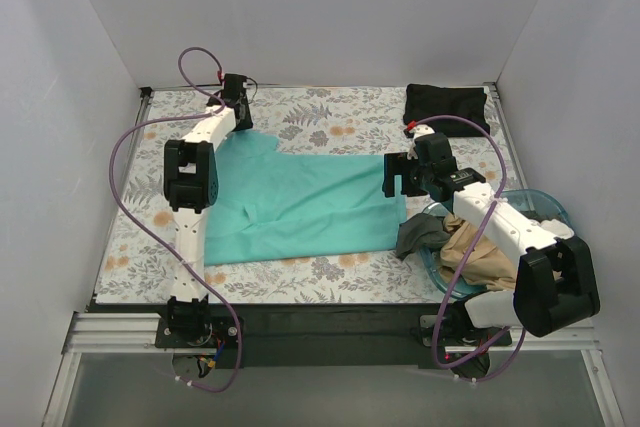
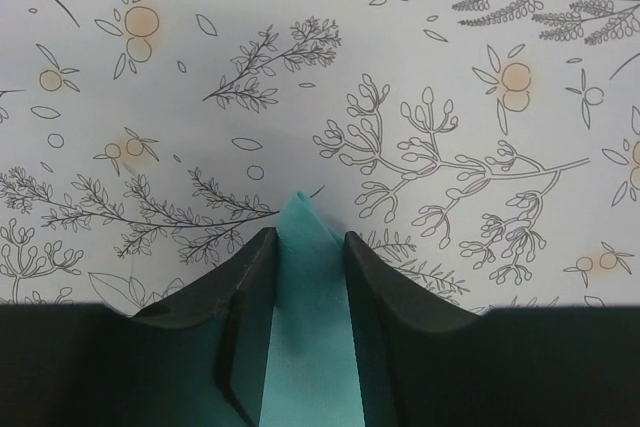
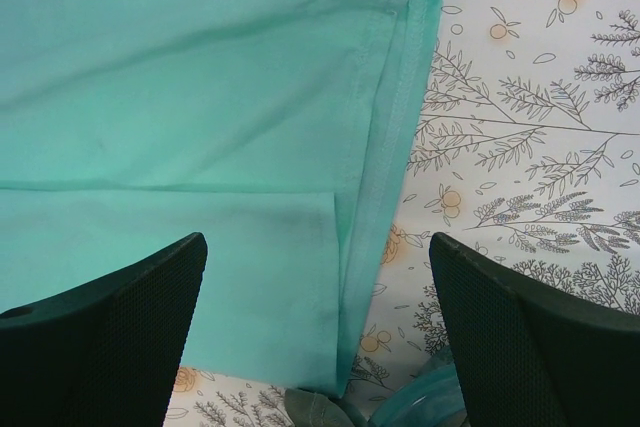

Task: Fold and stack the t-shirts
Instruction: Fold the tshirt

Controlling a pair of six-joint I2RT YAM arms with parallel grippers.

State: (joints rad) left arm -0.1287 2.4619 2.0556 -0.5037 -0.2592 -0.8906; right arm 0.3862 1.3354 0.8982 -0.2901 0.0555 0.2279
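Observation:
A bright teal t-shirt (image 1: 300,202) lies spread on the floral tablecloth, partly folded. My left gripper (image 1: 238,97) is at its far left corner, closing on a tip of the teal fabric (image 2: 305,277) just above the cloth. My right gripper (image 1: 398,175) is open and empty above the shirt's right hem (image 3: 375,177). A folded black t-shirt (image 1: 446,105) lies at the far right. Tan (image 1: 480,252) and dark grey (image 1: 420,235) t-shirts hang out of the basket; the dark grey one (image 3: 320,412) also shows in the right wrist view.
The translucent blue plastic basket (image 1: 548,203) stands at the near right under my right arm; its rim (image 3: 425,402) shows in the right wrist view. White walls close in the table on three sides. The floral tablecloth (image 1: 330,107) covers the table.

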